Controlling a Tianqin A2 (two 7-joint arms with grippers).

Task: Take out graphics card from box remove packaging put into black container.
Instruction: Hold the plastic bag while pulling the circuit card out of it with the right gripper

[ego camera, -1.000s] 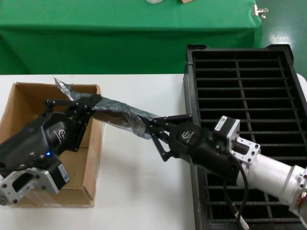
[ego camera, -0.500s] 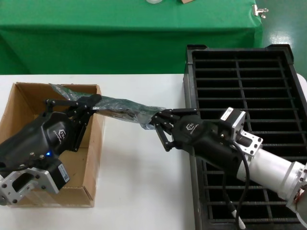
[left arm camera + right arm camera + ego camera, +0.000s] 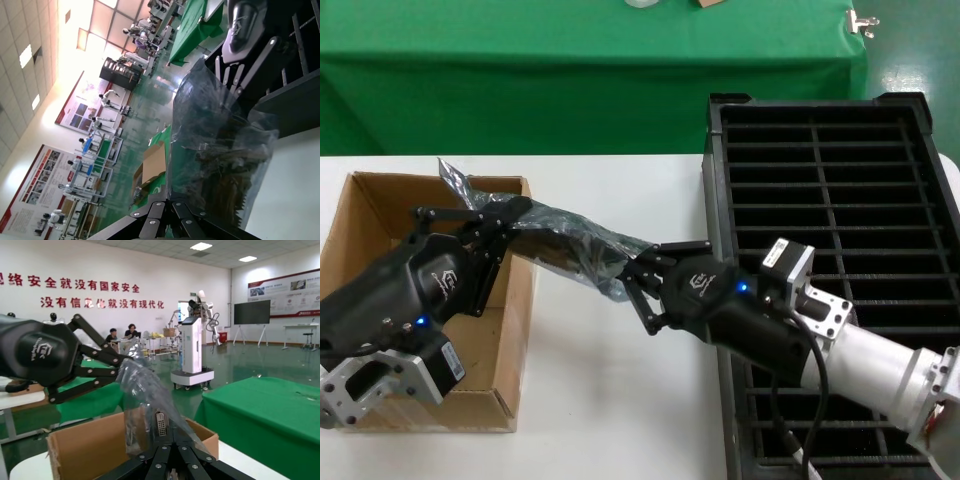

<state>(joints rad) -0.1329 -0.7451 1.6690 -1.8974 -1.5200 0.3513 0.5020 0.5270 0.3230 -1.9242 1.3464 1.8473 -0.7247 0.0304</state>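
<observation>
Packaging [image 3: 565, 238]: crinkled grey antistatic bag, held off the table and stretched between both grippers, one end above the box [image 3: 380, 300], the other over bare white table [image 3: 610, 400]. Left gripper [image 3: 492, 222]: fingers pinched on the bag's end at the box's right wall. Right gripper [image 3: 638, 285]: fingers pinched on the opposite end, just left of the black container [image 3: 840, 160]. Graphics card [image 3: 160, 423]: inside the bag; the right wrist view shows its silver bracket end just above the closed fingers, a detail the head view hides behind dark folded plastic. Left wrist view: board edge dimly visible through the bag [image 3: 220, 145], right gripper [image 3: 231, 82] beyond. Green cloth [image 3: 580, 70] behind the table.
</observation>
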